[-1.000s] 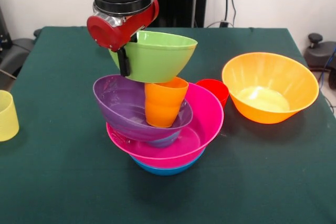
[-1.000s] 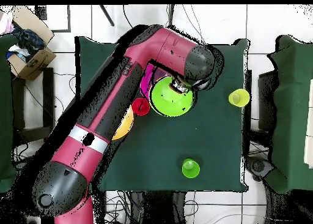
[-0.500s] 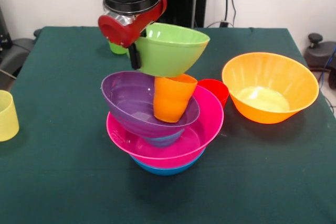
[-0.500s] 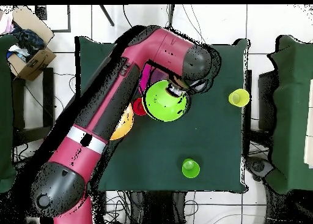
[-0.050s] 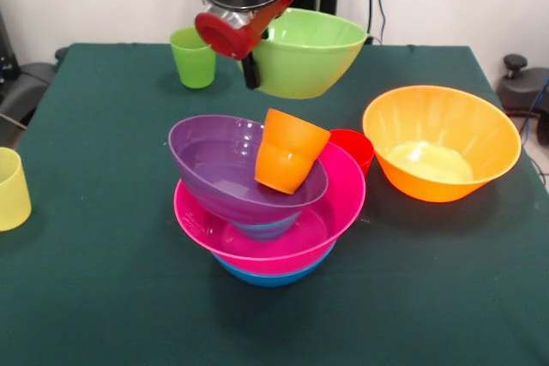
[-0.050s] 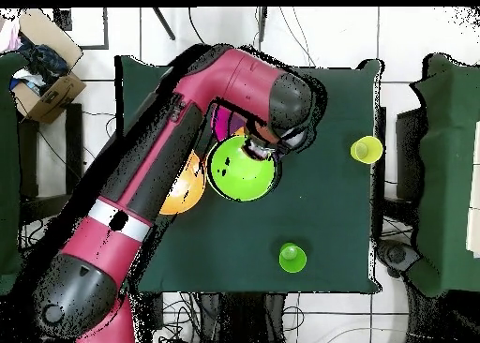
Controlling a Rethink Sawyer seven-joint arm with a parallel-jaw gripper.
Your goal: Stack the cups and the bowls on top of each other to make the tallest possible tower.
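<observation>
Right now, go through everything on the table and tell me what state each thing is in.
tool: shut on the lime green bowl's rim.
lime green bowl: held in the air, tilted.
orange cup: tipped over, leaning in the purple bowl.
purple bowl: tilted, sitting in the pink bowl.
pink bowl: upright, nested on a blue bowl.
blue bowl: bottom of the pile.
orange bowl: upright, empty.
green cup: upright.
pale yellow cup: upright.
red cup: upright.

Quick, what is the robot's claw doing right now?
End effector: shut on the lime green bowl, held in the air above the tower.
</observation>
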